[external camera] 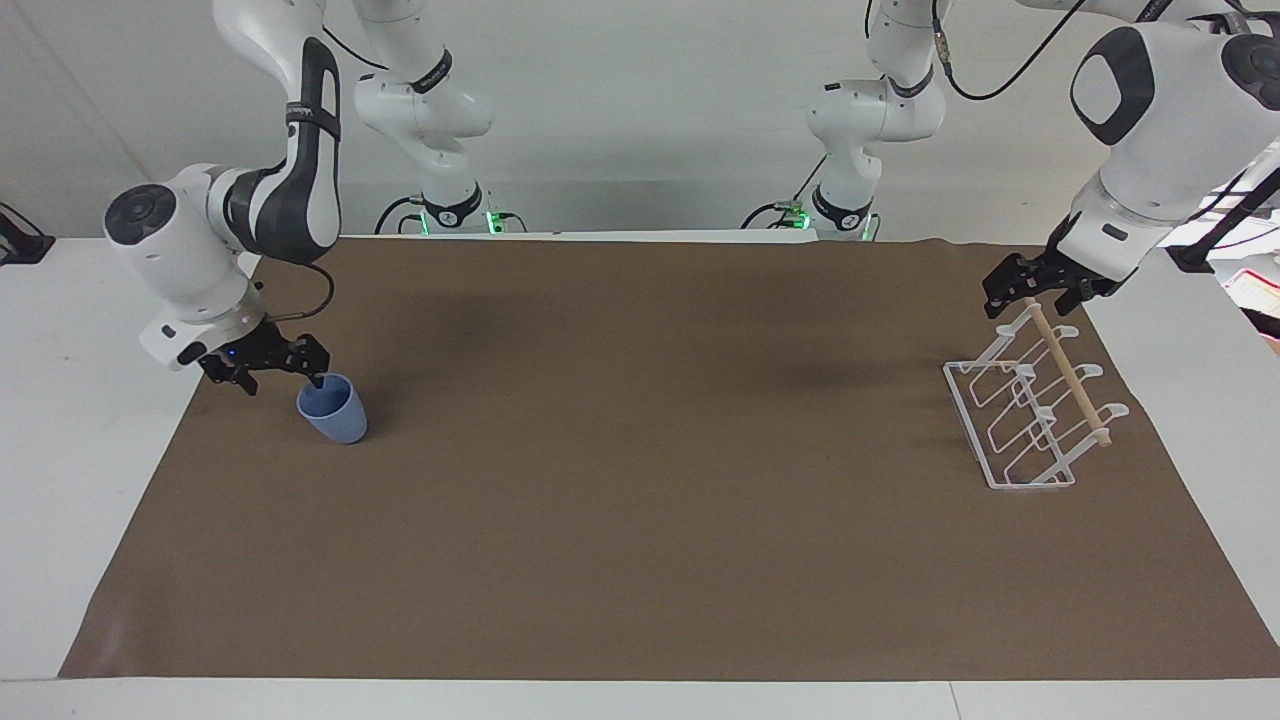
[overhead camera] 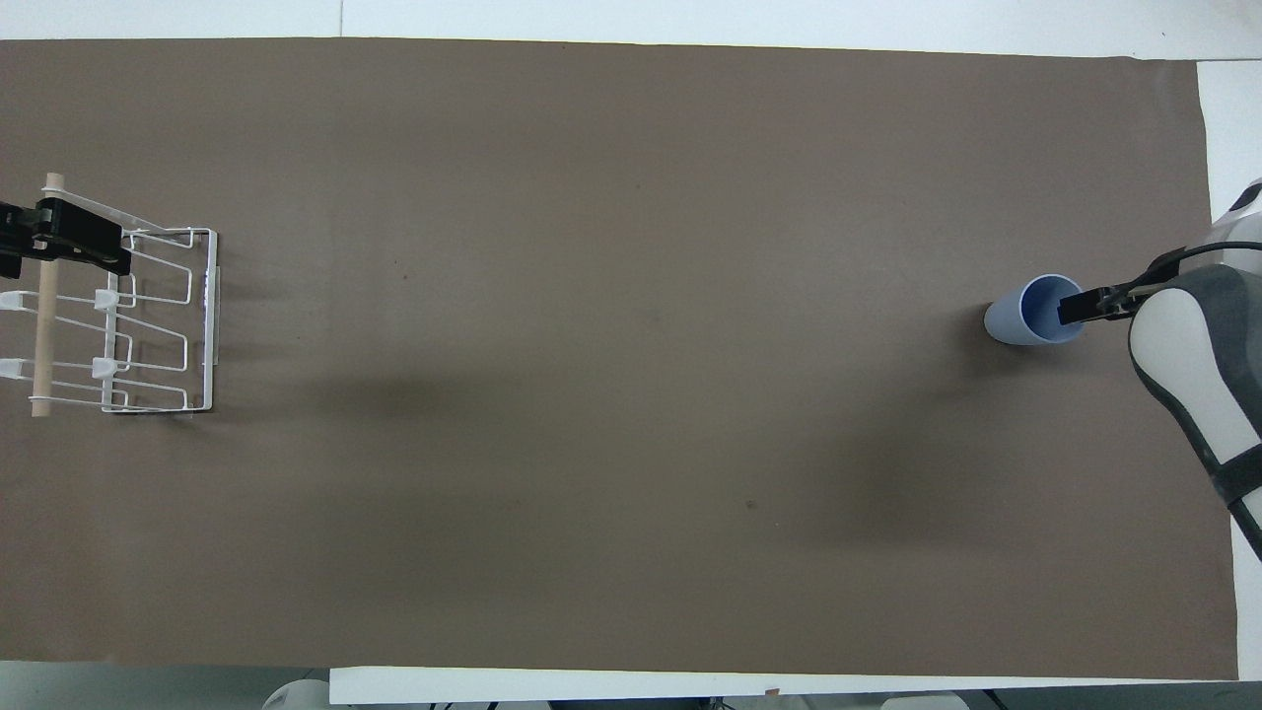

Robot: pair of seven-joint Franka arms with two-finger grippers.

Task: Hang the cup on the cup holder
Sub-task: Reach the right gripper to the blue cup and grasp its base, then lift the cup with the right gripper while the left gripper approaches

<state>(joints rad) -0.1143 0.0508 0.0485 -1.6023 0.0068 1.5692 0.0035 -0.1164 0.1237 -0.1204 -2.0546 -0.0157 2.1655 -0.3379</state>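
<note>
The light-blue cup [external camera: 336,416] stands upright on the brown mat toward the right arm's end of the table; it also shows in the overhead view [overhead camera: 1030,314]. My right gripper [external camera: 282,378] is open and low at the cup's rim. One fingertip [overhead camera: 1071,311] dips inside the rim and the other finger is outside it. The white wire cup holder [external camera: 1010,425] stands at the left arm's end, with a wooden dowel [external camera: 1075,385] along its top. My left gripper [external camera: 1032,292] is open above the dowel's end nearest the robots; it also shows in the overhead view [overhead camera: 61,245].
The brown mat [external camera: 640,520] covers most of the white table [external camera: 60,400]. Two more white arms [external camera: 440,110] stand at the robots' edge of the table.
</note>
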